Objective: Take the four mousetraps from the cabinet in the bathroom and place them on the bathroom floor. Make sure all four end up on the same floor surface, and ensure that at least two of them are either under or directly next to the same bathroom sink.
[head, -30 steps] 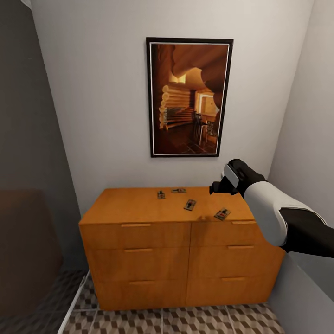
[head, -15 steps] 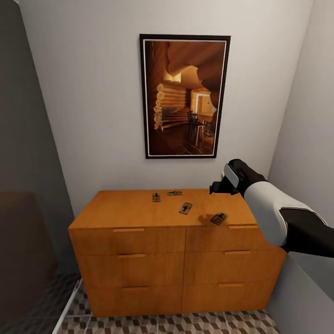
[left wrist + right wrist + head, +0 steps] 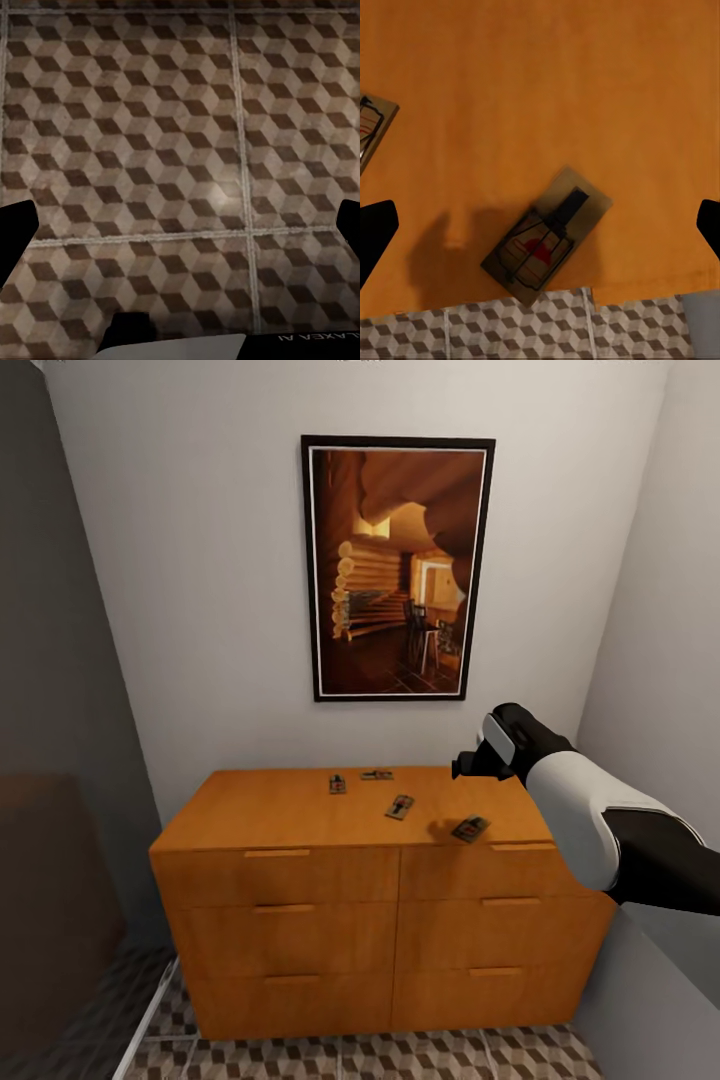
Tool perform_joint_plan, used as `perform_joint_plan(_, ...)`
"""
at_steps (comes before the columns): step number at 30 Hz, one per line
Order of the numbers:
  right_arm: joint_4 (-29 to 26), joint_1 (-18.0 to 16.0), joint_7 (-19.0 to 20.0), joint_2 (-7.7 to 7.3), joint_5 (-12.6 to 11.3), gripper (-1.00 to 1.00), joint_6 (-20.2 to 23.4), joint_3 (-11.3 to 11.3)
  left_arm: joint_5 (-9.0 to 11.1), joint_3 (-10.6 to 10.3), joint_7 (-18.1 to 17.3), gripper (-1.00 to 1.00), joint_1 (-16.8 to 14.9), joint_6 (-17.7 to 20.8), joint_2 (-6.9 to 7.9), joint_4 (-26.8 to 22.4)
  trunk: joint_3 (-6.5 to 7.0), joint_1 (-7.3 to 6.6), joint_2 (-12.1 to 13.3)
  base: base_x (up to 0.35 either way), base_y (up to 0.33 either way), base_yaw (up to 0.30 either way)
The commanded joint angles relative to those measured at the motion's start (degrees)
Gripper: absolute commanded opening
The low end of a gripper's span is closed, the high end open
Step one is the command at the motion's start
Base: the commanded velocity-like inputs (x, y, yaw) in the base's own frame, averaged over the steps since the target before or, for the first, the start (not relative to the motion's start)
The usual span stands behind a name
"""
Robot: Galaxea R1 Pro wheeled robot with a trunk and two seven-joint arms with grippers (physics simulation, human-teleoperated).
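Several mousetraps lie on the flat top of the orange-brown cabinet [image 3: 290,810]: one at the back [image 3: 337,784], one beside it [image 3: 377,774], one in the middle [image 3: 400,807] and one near the front right edge [image 3: 470,828]. My right gripper [image 3: 468,766] hovers above that front right mousetrap [image 3: 547,236], open, its fingertips wide apart on either side and nothing held. Another mousetrap [image 3: 371,127] shows at the frame's edge. My left gripper [image 3: 180,229] is open over the cube-patterned bathroom floor [image 3: 150,135]. The sink is out of view.
A framed picture [image 3: 397,568] hangs on the white wall behind the cabinet. A white wall [image 3: 660,640] closes in on the right and a dark grey panel [image 3: 50,710] on the left. Patterned floor tiles [image 3: 350,1058] run in front of the cabinet's shut drawers.
The head view has shifted, so the cabinet and picture sit slightly further left than a second ago. The right arm holds the same pose. The mousetraps have not moved on the top.
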Motion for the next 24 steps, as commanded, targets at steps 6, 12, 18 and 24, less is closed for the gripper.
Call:
perform_joint_plan(6, -0.1, 0.0, -0.4, -0.02, -0.2, 1.00, 0.1, -0.3, 0.0, 0.0, -0.1, 1.00, 0.0, -0.1, -0.01, -0.1, -0.05, -0.01, 0.0, -0.065, 0.000, 0.000)
perform_joint_plan(12, -0.1, 0.0, -0.4, -0.03, -0.2, 1.00, 0.1, -0.3, 0.0, 0.0, -0.1, 1.00, 0.0, -0.1, -0.01, -0.1, -0.05, -0.01, 0.0, -0.012, 0.000, 0.000)
perform_joint_plan(18, -0.1, 0.0, -0.4, -0.01, -0.2, 1.00, 0.1, -0.3, 0.0, 0.0, -0.1, 1.00, 0.0, -0.1, -0.01, -0.1, -0.08, -0.01, 0.0, -0.002, 0.000, 0.000)
perform_joint_plan(24, -0.1, 0.0, -0.4, -0.02, -0.2, 1.00, 0.1, -0.3, 0.0, 0.0, -0.1, 1.00, 0.0, -0.1, -0.01, -0.1, -0.42, -0.01, 0.0, 0.000, 0.000, 0.000)
